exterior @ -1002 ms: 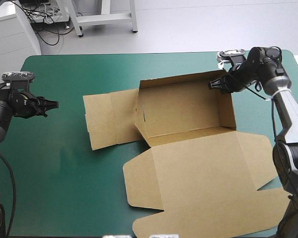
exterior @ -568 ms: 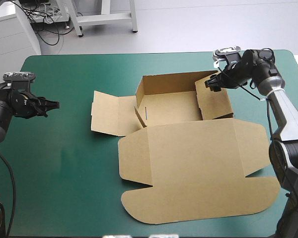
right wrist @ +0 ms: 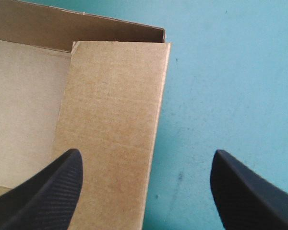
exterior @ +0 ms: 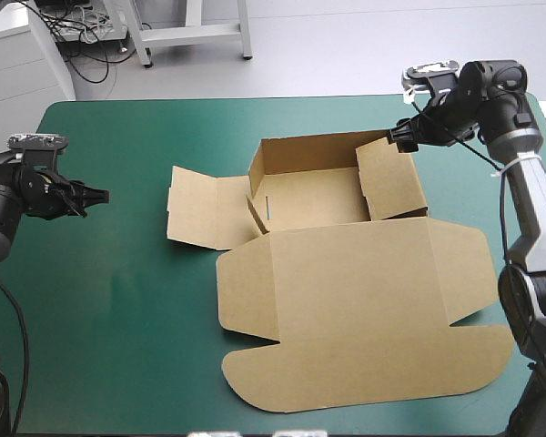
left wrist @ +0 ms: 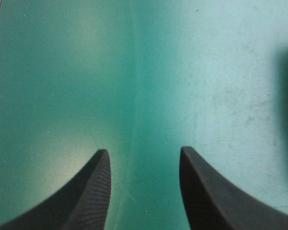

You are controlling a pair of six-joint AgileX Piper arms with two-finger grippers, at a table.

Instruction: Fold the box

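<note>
Box (exterior: pixel 346 273) sits a bit right of the middle of the bench (exterior: pixel 118 300), brown board on the teal-green cover. From the high view the tray part has its walls up on the far side, the big lid (exterior: pixel 364 328) lies flat toward the near edge, and one side flap (exterior: pixel 200 214) lies flat out to the left. The right pincer (exterior: pixel 402 138) is at the tray's far right corner, right by the top of the right wall (exterior: pixel 391 182); can't tell if it's actually touching. The left pincer (exterior: pixel 96 195) hangs out near the bench's left edge, well apart from the box. Left wrist view: black fingers (left wrist: pixel 93 191) stand apart with a fairly narrow gap, nothing between them, just bare cover underneath. Right wrist view: the fingers (right wrist: pixel 53 191) are spread wide and hold nothing. The right wall's top edge runs ahead midway between the fingers, brown board and tray floor on one side of it, cover on the other.
</note>
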